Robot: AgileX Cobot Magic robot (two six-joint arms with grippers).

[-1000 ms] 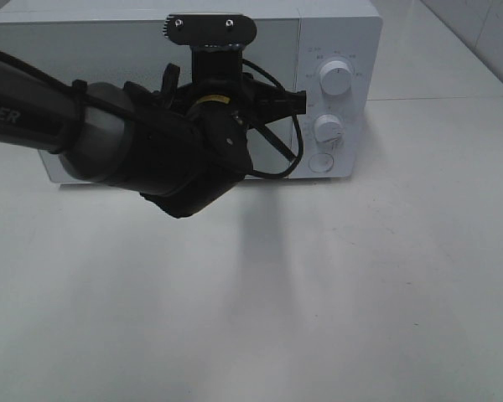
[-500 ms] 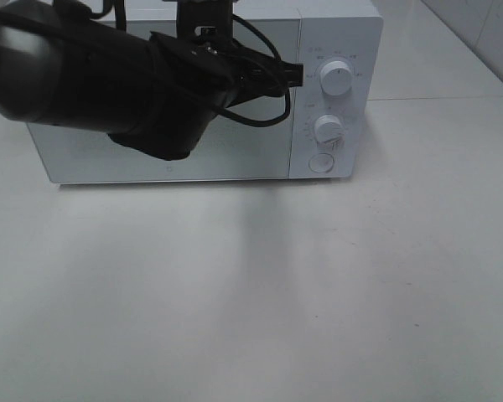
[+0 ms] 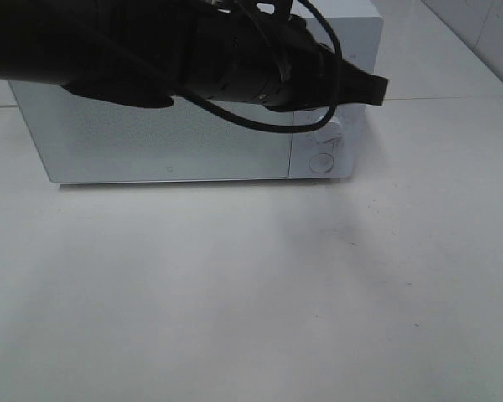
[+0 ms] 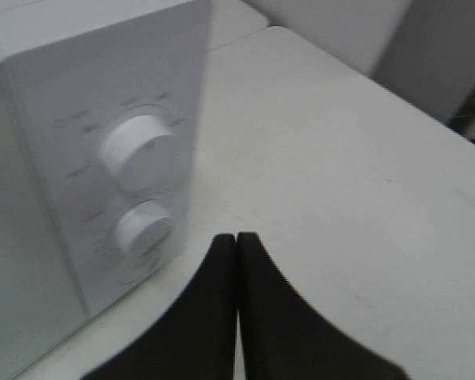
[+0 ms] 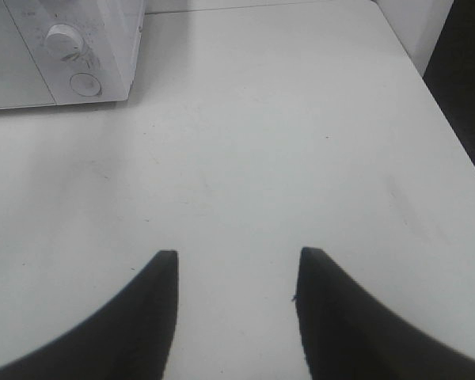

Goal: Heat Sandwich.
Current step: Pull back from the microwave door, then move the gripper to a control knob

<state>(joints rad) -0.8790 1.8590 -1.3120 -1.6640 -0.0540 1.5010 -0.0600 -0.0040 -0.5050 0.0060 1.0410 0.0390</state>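
The left gripper (image 4: 236, 241) has its two black fingers pressed together with nothing between them. It hangs just off the front right corner of the microwave (image 3: 168, 142), level with the control panel. In its wrist view the upper dial (image 4: 138, 150) and the lower dial (image 4: 142, 231) lie close beside the fingertips, but neither is touched. The right gripper (image 5: 233, 257) stands with jaws apart and empty over the bare white table (image 5: 301, 119), well apart from the oven. The microwave door is closed, and a round button (image 3: 320, 162) sits below the dials. The sandwich shows in no view: it is nowhere on the visible table, and whether it lies behind the door cannot be told. If it is inside, loading is done, and what is left is likely turning a dial to start the heating, then taking the sandwich out
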